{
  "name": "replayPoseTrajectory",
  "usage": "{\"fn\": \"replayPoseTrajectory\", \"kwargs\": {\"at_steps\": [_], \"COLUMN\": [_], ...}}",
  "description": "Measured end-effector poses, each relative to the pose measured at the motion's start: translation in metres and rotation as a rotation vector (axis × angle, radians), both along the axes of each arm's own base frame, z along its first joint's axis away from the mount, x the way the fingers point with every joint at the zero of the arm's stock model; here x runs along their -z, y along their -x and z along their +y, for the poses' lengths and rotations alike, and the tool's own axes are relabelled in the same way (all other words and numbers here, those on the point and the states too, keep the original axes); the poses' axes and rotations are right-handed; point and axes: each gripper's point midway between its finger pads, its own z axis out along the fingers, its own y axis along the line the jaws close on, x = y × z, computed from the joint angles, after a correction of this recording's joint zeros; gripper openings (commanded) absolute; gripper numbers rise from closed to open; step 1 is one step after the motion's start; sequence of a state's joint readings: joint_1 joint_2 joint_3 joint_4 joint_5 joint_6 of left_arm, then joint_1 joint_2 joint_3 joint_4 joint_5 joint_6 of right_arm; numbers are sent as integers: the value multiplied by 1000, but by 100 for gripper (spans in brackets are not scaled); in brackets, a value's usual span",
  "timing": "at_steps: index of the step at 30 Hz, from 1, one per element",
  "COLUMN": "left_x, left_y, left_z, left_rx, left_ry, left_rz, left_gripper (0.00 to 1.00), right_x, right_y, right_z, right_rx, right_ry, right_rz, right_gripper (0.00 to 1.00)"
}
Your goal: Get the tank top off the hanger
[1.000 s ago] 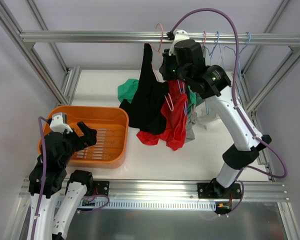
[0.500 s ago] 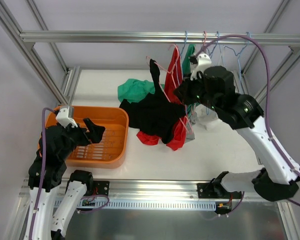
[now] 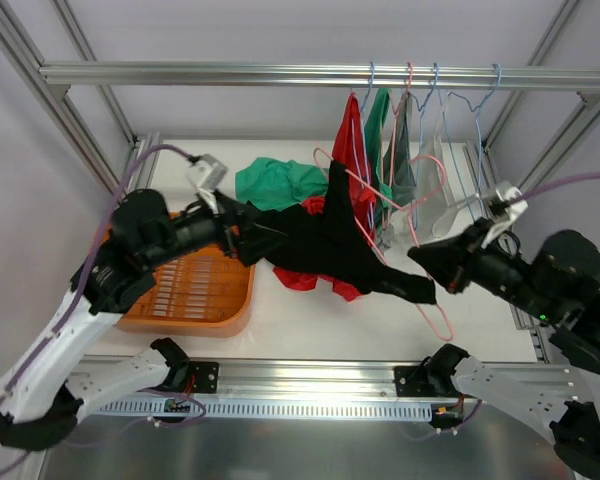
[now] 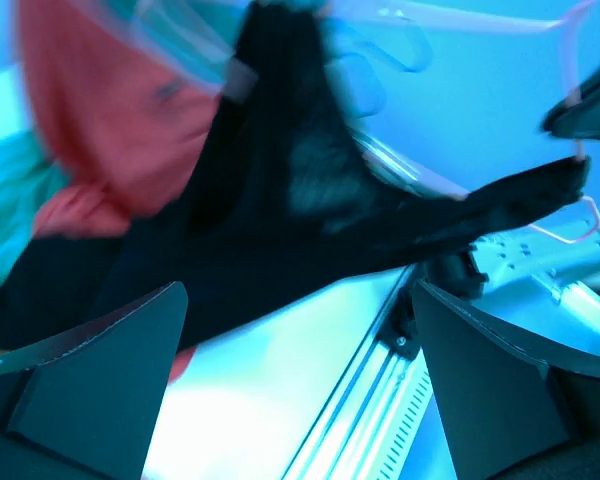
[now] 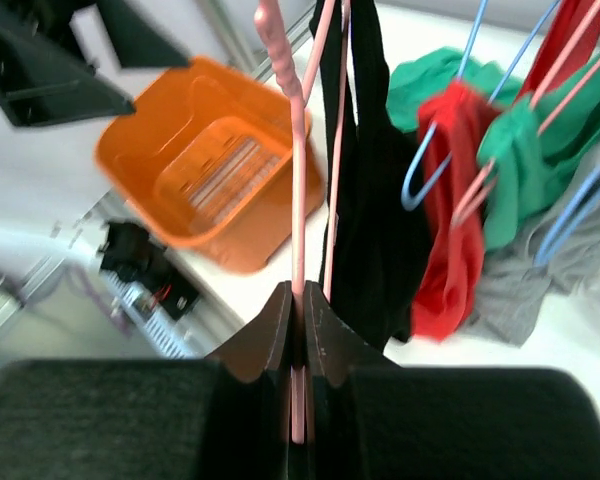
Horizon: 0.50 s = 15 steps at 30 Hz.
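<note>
The right pincer (image 5: pixel 298 302) is pressed together on the wire of the pink hanger (image 5: pixel 298 215), pinching it just below the hook and holding it above the near right part of the surface (image 3: pixel 310 322). The black tank top (image 3: pixel 330 245) is still on the hanger, with one strap looped over each end. Its body is stretched in a long dark band from above the middle of the surface towards the near right corner. The left pincer (image 3: pixel 252 234) reaches in from the left edge with its fingers spread wide. The left end of the tank top sits right in front of them, but the blurred wrist view does not show whether they touch the cloth. Under the tank top a red garment (image 3: pixel 315 282) lies crumpled near the middle, and a green one (image 3: pixel 275 182) lies towards the far edge. An orange basket (image 3: pixel 235 310) sits by the near left corner. Over the far right part, red (image 3: pixel 352 140), green (image 3: pixel 381 118) and grey (image 3: pixel 402 165) garments hang on hangers from the rail (image 3: pixel 230 73).
</note>
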<state>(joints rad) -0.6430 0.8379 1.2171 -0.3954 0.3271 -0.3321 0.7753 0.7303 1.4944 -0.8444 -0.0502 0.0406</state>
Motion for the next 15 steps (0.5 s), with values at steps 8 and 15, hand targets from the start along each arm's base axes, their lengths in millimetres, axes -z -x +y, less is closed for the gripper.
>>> {"fn": "replayPoseTrajectory", "kwargs": {"at_steps": [8,15], "left_x": [-37,-25], "left_y": [2,-24], "left_z": [-117,-148], "left_rx": [81,34], "left_ry": [-123,-188], "left_rz": [-206,-213], "left_gripper": [99,85], "right_x": [22,2], "right_y": [75,105], "right_z": [-51,-78], "right_rx": [-79,-85], "right_ry": [-5,-47], "right_rz": [62,40], "right_gripper": [0,0]}}
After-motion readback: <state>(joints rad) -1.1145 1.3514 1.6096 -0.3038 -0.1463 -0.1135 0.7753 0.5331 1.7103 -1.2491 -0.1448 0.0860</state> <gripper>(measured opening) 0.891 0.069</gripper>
